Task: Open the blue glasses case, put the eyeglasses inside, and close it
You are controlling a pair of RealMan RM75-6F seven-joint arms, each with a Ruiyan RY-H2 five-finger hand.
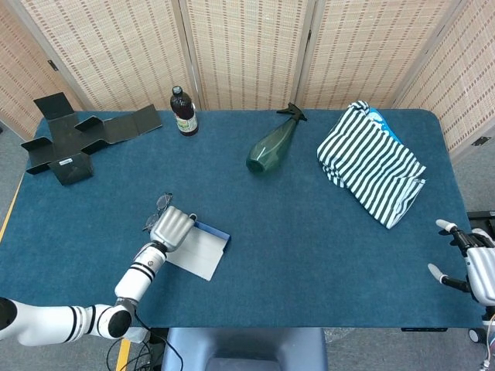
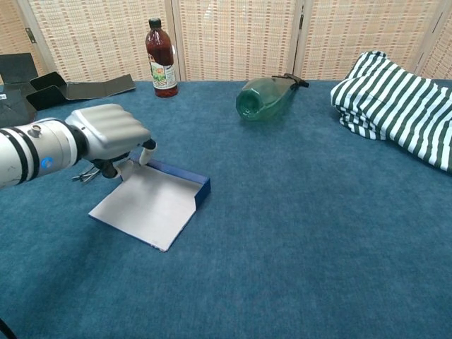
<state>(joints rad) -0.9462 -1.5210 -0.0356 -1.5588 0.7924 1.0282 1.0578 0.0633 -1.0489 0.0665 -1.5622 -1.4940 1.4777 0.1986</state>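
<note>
The blue glasses case lies open and flat near the table's front left, pale lining up, turned askew with its blue rim at the far side. The dark-framed eyeglasses lie on the cloth just beyond its left corner, mostly in view beside my left hand. That hand hovers there with fingers curled down and its thumb by the case's far edge; whether it touches the glasses is hidden. My right hand hangs off the table's right front corner, fingers apart and empty.
A dark juice bottle stands at the back. A green spray bottle lies on its side mid-table. A striped cloth is at the right, black folded cardboard at the back left.
</note>
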